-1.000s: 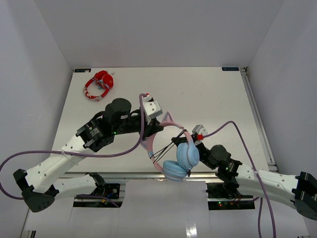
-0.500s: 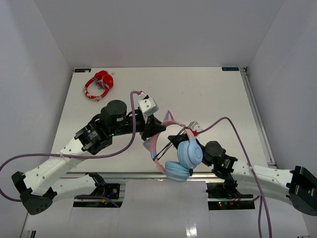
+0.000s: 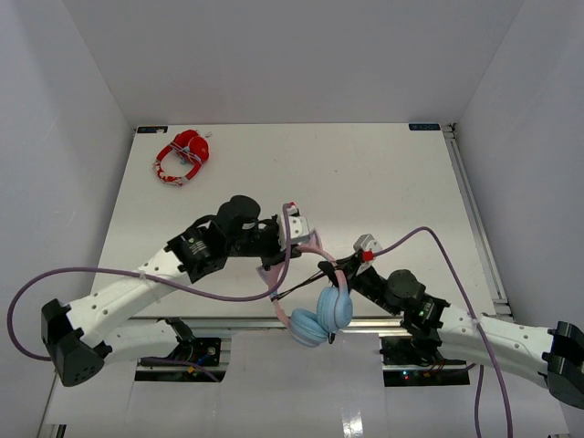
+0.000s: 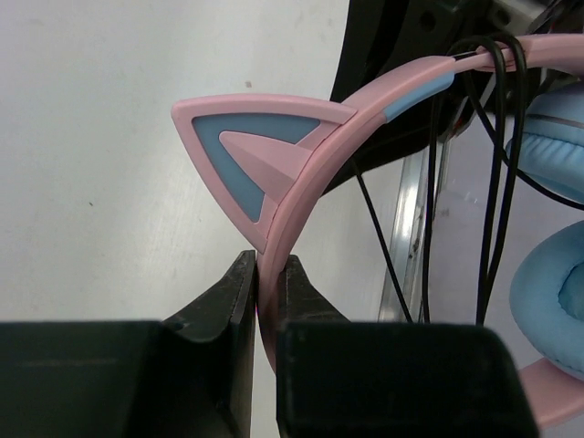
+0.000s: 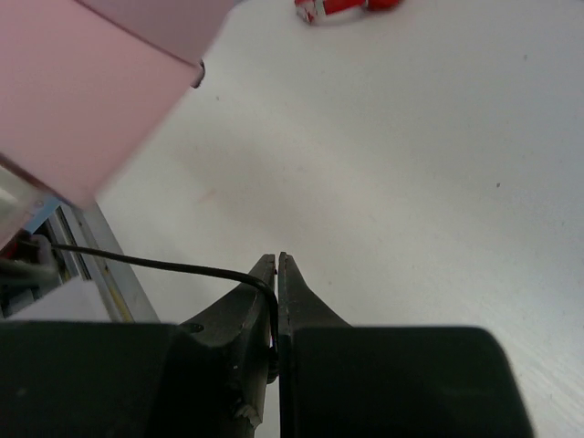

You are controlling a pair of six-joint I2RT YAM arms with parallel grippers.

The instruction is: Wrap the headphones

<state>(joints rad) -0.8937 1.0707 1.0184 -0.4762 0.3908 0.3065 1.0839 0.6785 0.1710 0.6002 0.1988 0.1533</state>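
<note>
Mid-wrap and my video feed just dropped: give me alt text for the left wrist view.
The left fingers are shut on the pink headband, just below its pink-and-blue cat ear. A thin black cable hangs over the band at upper right, beside a light blue ear cup; the white table lies behind.

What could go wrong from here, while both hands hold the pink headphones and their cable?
1. The left hand clamps only a narrow part of the headband under the cat ear, so the headphones may pivot or slip.
2. The right hand pinches the thin cable at its very tip; a hard pull may free or strain it.
3. The ear cups hang near the front edge of the table; if released, they could fall off.
</note>
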